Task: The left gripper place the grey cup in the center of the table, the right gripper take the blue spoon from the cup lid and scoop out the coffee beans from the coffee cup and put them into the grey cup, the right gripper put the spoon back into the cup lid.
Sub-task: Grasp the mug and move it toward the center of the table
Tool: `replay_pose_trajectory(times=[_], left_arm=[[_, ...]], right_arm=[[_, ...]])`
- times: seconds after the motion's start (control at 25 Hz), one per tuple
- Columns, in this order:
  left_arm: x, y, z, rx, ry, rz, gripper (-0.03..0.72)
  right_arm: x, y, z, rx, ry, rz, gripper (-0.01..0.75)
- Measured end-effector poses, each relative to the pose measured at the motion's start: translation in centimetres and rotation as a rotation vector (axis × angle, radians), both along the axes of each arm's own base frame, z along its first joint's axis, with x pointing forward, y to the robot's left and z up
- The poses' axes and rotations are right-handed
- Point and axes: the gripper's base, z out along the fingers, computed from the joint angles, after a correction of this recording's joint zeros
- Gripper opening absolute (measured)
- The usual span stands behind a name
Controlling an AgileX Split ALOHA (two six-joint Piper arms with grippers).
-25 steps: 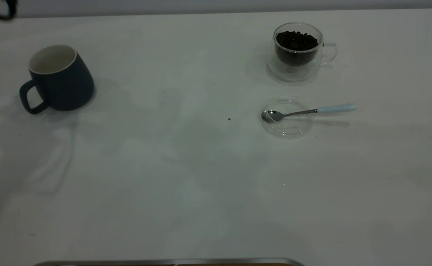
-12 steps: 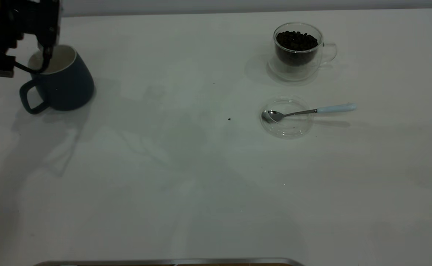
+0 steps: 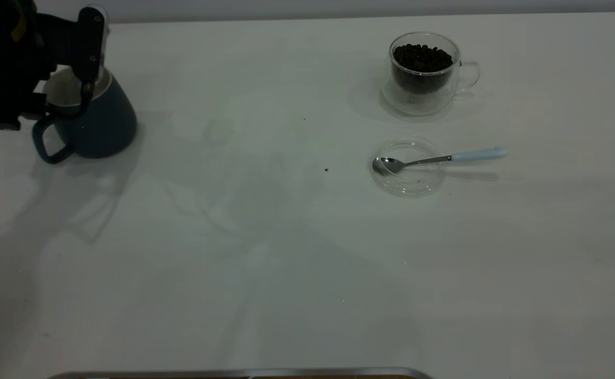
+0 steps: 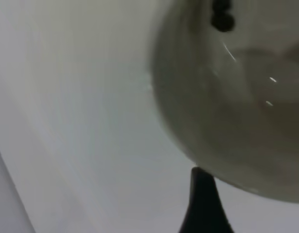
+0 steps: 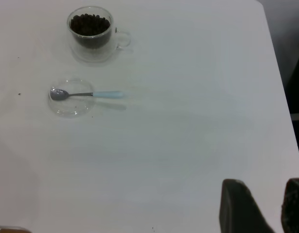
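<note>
At rim of grey cup (image 3: 97, 123), upper left | left hand (image 3: 73, 92) fingers straddling wall, closure unclear | risk: cup tipping when lifted

Surface: the table (image 3: 265, 252), plain white, with a rounded corner at the far right of the exterior view.
Far left: the grey cup (image 3: 94, 118) stands upright on the tabletop, handle towards the camera and the left edge.
Far right: the coffee cup (image 3: 424, 71), clear glass, stands upright with its handle to the right; it holds the coffee beans (image 3: 422, 57).
Nearer than the coffee cup: the cup lid (image 3: 407, 181) lies flat, apart from the coffee cup.
On the lid: the blue spoon (image 3: 439, 159), bowl inside the lid, handle over the rim to the right.
Middle: a small dark speck (image 3: 326, 170) lies left of the lid.
</note>
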Motion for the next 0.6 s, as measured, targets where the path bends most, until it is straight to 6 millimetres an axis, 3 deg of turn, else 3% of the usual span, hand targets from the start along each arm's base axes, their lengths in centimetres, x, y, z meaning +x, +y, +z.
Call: replay_pose_trajectory(times=[0.24, 0.6], left_arm=[[0.1, -2.1, 0.0, -0.044, -0.025, -0.071, 0.587], [-0.9, -9.5, 0.0, -0.135, -0.057, -0.233, 0.587]], right_arm=[[0.0, 0.0, 0.0, 0.0, 0.0, 0.0, 0.25], [0.0, 0.0, 0.0, 0.0, 0.0, 0.0, 0.25]])
